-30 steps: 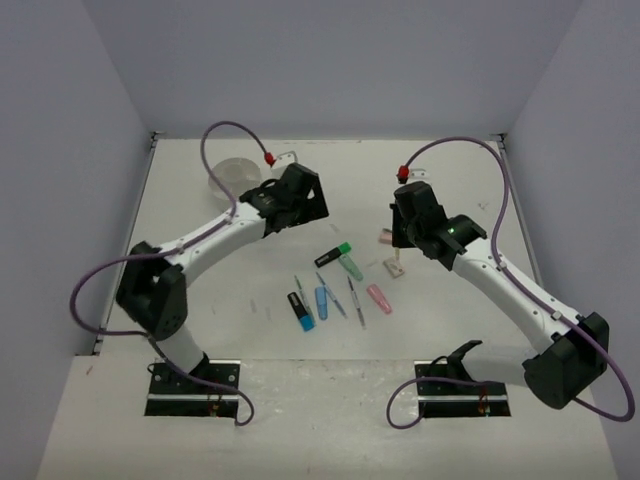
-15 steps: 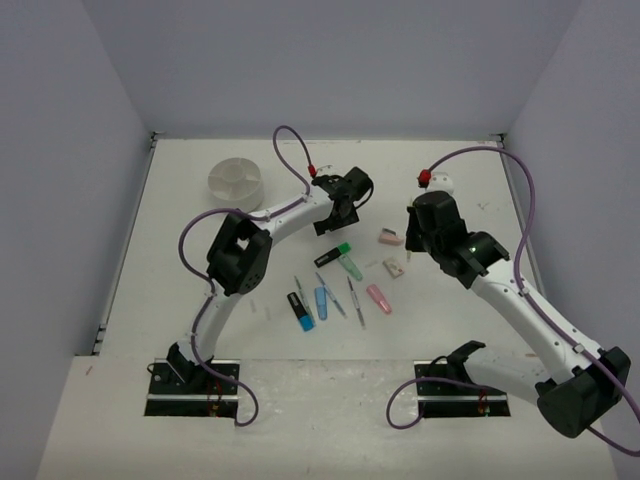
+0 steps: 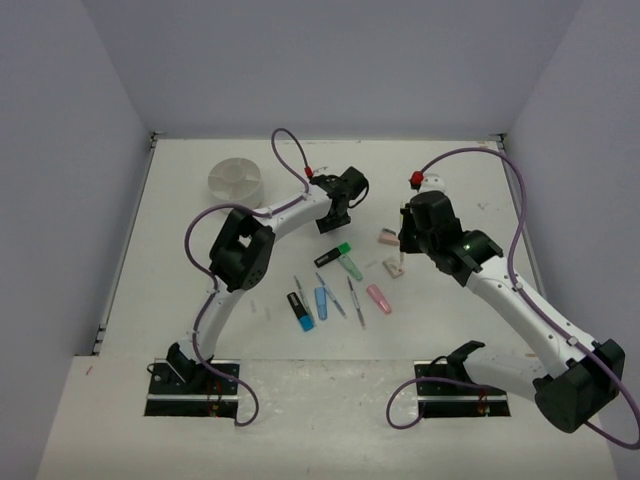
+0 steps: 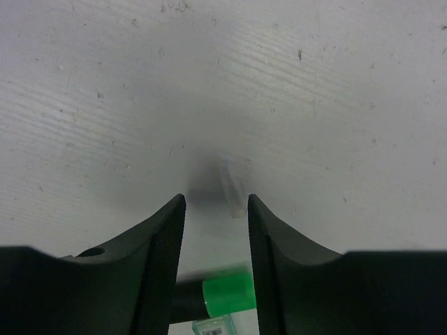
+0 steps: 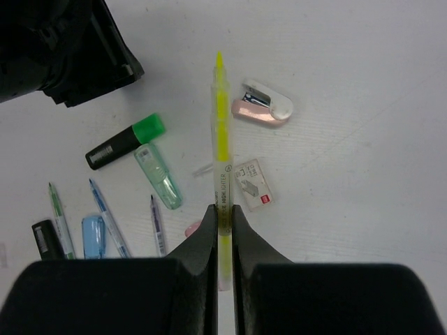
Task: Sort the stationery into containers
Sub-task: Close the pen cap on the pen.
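1. Stationery (image 3: 331,294) lies scattered on the white table (image 3: 200,290) between the two arms. It is well apart from the round white tub (image 3: 234,178), which stands at the far left of the table.
2. The yellow stick (image 5: 222,150) is the one piece off the table. The right gripper (image 5: 222,208) is clamped on its lower end, and the stick points straight out from the fingers.
3. In the right wrist view the stick's tip shows just beside the pink-and-white stapler (image 5: 262,105), and the tan eraser (image 5: 251,185) lies just to the right of its shaft.
4. To the left of the stick lies a black highlighter with a green cap (image 5: 126,143), with a pale green highlighter (image 5: 158,176) just beside it.
5. Nearer the arm bases lie the thin pens (image 3: 355,300), a blue highlighter (image 3: 321,302), a black-and-blue highlighter (image 3: 300,310) and a pink highlighter (image 3: 378,298).
6. The left gripper (image 4: 216,202) hangs low over the table beside the green cap, its jaws parted and gripping nothing. A small clear stub (image 4: 232,192) lies on the surface just past the fingertips.
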Motion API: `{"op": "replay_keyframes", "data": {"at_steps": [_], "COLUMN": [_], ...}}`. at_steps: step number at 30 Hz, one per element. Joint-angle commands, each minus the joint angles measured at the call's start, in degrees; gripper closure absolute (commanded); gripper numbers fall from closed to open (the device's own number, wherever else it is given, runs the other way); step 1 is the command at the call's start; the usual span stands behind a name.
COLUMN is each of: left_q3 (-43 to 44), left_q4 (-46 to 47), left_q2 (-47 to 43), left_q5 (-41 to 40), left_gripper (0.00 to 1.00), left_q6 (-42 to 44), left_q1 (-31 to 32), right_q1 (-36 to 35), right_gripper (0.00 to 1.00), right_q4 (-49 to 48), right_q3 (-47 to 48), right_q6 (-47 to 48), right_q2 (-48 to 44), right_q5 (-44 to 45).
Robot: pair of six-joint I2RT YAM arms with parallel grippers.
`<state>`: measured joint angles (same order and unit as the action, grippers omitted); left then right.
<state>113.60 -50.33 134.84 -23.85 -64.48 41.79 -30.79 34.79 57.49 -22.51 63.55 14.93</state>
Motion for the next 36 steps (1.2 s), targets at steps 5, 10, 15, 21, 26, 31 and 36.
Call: {"op": "replay_keyframes", "data": {"at_steps": [5, 10, 15, 21, 26, 31, 36], "left_q3": [2.0, 0.9, -1.6, -3.8, -4.7, -8.4, -19.9], "left_q4": [2.3, 2.8, 3.5, 4.6, 4.8, 9.9, 24.5], "left_q2": [1.1, 1.8, 2.0, 2.8, 3.4, -3.2, -19.3], "left_q5": [0.3, 1.1, 2.3, 3.1, 4.1, 6.5, 11.2], "left_gripper": [0.67, 0.75, 0.75, 0.77, 0.98, 1.0, 1.0], "left_q6": [0.9, 0.9, 1.1, 2.1, 3.6, 8.1, 19.7], "left_q1": [-0.8, -1.0, -1.5, -2.1, -2.5, -3.3, -3.0], "right_q1": [0.0, 0.0, 0.0, 0.0, 0.0, 0.0, -0.1], "right_gripper": [1.0, 1.0, 1.0, 1.0, 1.0, 1.0, 1.0], "right_q4": [-2.0, -2.6, -2.5, -2.6, -3.2, -6.4, -16.9], "right_q3": [-0.5, -0.8, -0.8, -0.9, -1.2, -3.2, -10.6], "right_q6": [1.3, 1.5, 1.6, 1.7, 1.7, 1.8, 0.5], "right_q2": [1.3, 0.6, 0.4, 0.0, -0.6, -2.1, -8.7], "right_q5": [-2.2, -2.6, -3.0, -3.5, -4.1, -10.0, -24.3]}}
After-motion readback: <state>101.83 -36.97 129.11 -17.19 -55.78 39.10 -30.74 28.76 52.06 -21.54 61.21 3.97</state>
